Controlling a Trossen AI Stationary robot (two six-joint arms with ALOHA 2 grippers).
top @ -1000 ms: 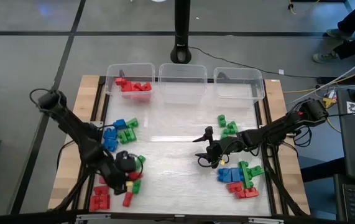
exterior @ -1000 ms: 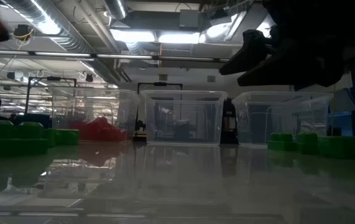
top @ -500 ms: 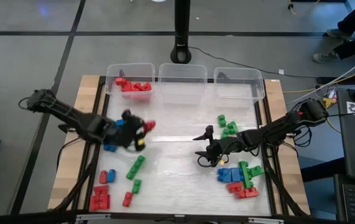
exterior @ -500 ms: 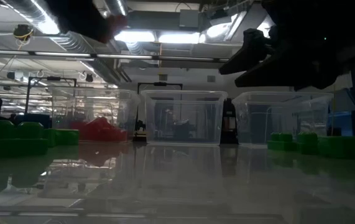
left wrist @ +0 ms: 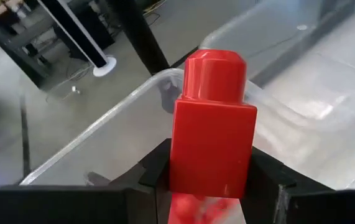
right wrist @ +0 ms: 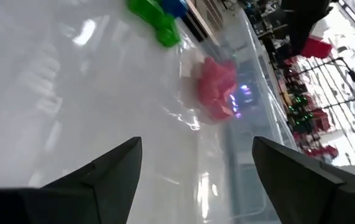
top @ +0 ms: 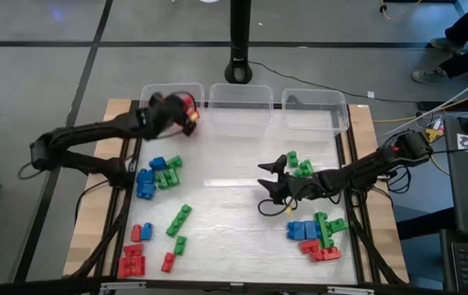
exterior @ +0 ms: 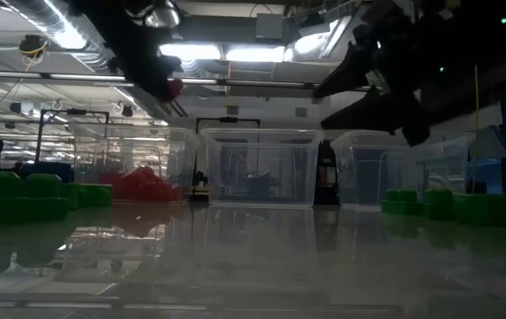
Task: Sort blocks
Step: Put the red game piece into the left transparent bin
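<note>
My left gripper [top: 189,116] hangs over the left clear bin [top: 145,102] at the table's far edge, shut on one red block [left wrist: 213,124] with a single stud; the low view shows that block [exterior: 175,87] high above the bin. More red blocks [exterior: 142,184] lie inside this bin. My right gripper [top: 271,187] stands open above bare table right of centre, nothing between its fingers [right wrist: 102,177]. Loose red, green and blue blocks lie in groups at the left [top: 158,174], near left [top: 133,260] and near right [top: 315,236]. My left gripper pinches the red block by two opposite side faces [left wrist: 178,168] between its two fingers [left wrist: 155,174], at the end away from the stud. The stud end [left wrist: 214,71] sticks out past the fingers. The fingers slant down toward the far edge. The block is lifted clear, above the bin.
A middle bin [top: 239,88] and a right bin [top: 315,94], both clear, stand beside the left one along the far edge. A dark post's base [top: 238,70] stands behind them. Green blocks [top: 299,166] lie just beyond my right gripper; green ones [top: 179,220] lie left of centre.
My left gripper has swung from the near-left pile up and toward the far edge, carrying the red block clear of the table to above the left bin, turning as it went. My right gripper has turned and shifted a little toward the far edge and stays open.
</note>
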